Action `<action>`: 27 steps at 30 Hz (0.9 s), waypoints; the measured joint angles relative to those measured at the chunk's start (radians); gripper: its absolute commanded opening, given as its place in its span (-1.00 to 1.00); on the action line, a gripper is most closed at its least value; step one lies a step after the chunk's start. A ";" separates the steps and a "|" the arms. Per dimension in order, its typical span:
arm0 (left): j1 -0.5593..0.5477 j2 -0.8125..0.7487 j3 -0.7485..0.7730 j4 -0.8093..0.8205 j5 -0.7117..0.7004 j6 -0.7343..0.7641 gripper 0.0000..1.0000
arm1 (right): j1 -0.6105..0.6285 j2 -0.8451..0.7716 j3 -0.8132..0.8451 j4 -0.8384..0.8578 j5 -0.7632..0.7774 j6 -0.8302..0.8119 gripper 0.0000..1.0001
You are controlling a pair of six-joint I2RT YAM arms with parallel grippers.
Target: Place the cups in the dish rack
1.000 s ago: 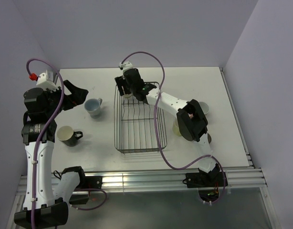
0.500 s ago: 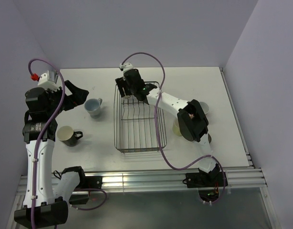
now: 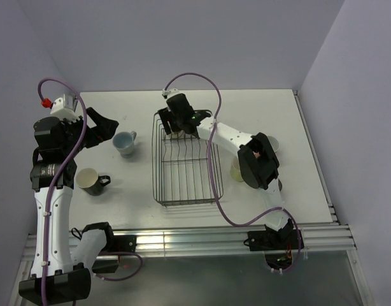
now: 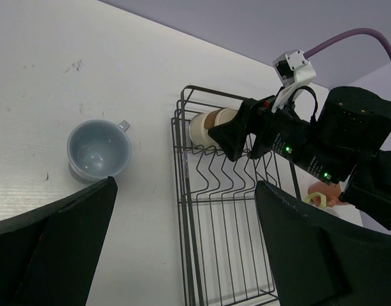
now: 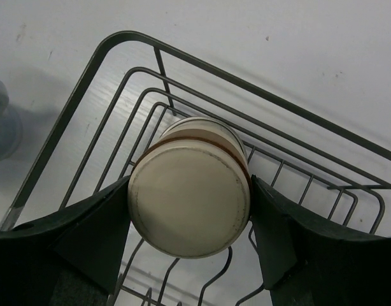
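A white table (image 3: 135, 194) is seen from above, with two robot arms mounted at its near edge. Nearest on the left stands a black cup (image 3: 88, 181) with a cream inside, upright, its handle pointing right. To its right, in the middle of the table, sits the dish rack (image 3: 183, 172), a black wire basket with its long side running away from the arms. Its near half holds nothing. Just right of the rack, a pale yellow mug (image 3: 235, 170) is partly hidden under the right arm's elbow.

Farther back on the left is a pale blue-grey cup (image 3: 124, 143), upright, mouth up, well apart from the rack. The left gripper (image 3: 108, 128) hangs just beside it on the left. Its fingers (image 4: 62, 245) are spread wide, holding and touching nothing.

Farthest away, the right gripper (image 3: 172, 122) reaches over the rack's far left corner. Its fingers (image 5: 81, 245) press against both sides of a tan tumbler (image 5: 189, 186), gripping it. The tumbler is held tipped on its side, with a flat cream end facing the wrist camera and a brown band just behind that end. It sits over the corner wires beside the upright plate dividers. Whether it touches the wires cannot be told.
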 measured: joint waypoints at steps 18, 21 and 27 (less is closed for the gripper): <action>0.000 0.000 0.000 0.000 0.000 0.000 0.99 | -0.008 0.078 0.099 -0.082 -0.029 0.000 -0.92; 0.000 0.000 0.000 0.000 0.000 0.000 0.99 | -0.008 0.079 0.104 -0.094 -0.037 0.000 -0.64; 0.000 0.000 -0.001 0.000 0.000 0.000 0.99 | -0.012 0.080 0.111 -0.108 -0.044 0.001 0.01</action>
